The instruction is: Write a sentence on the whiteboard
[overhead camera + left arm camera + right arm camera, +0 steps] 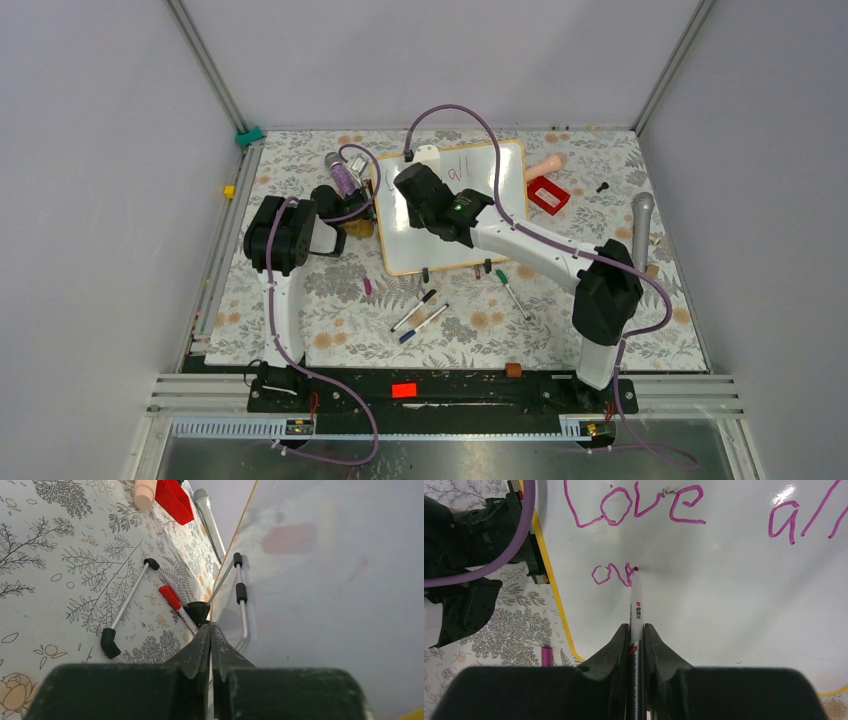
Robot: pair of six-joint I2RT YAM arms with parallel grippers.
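Evidently left gripper pinches whiteboard edge, steadying it; right gripper clenches marker, tip on sentence mid-word.

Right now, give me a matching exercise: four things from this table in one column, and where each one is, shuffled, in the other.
Things:
1. marker
2. whiteboard
3. red box
4. microphone

Places:
A. lying farthest right of the four
B. edge pinched in the shut left claw
C. gripped in the right claw, tip on the whiteboard
D. just right of the whiteboard, beside a peach cylinder

Pairs: 1-C, 2-B, 3-D, 4-A
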